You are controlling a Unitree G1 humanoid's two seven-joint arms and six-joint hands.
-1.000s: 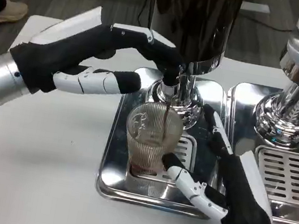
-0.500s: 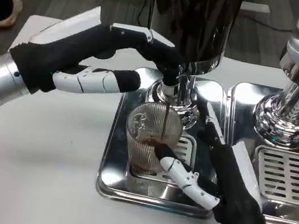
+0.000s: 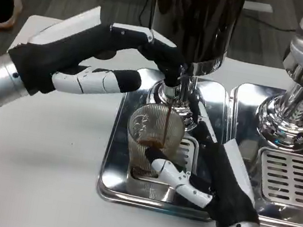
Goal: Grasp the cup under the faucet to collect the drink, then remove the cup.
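Note:
A ribbed clear glass cup (image 3: 149, 132) stands on the grate of a shiny metal drip tray (image 3: 112, 181), right under the faucet (image 3: 173, 88) of a dark drink dispenser (image 3: 195, 16). A thin brown stream runs into the cup, and a little brown drink lies in it. My left hand (image 3: 91, 57) reaches in from the left, its fingertips pressing the faucet's lever and its thumb spread below. My right hand (image 3: 220, 174) wraps the cup from the right: the thumb lies across the cup's lower front and the fingers stand along its far right side.
A second dispenser with a chrome base (image 3: 290, 119) stands to the right on its own drip tray (image 3: 292, 179), close to my right forearm. White table (image 3: 30, 175) lies to the left and front of the trays.
My right hand has slid left and closed in on the cup, its thumb coming onto the glass. The drink level has risen a little. My left hand stays on the lever.

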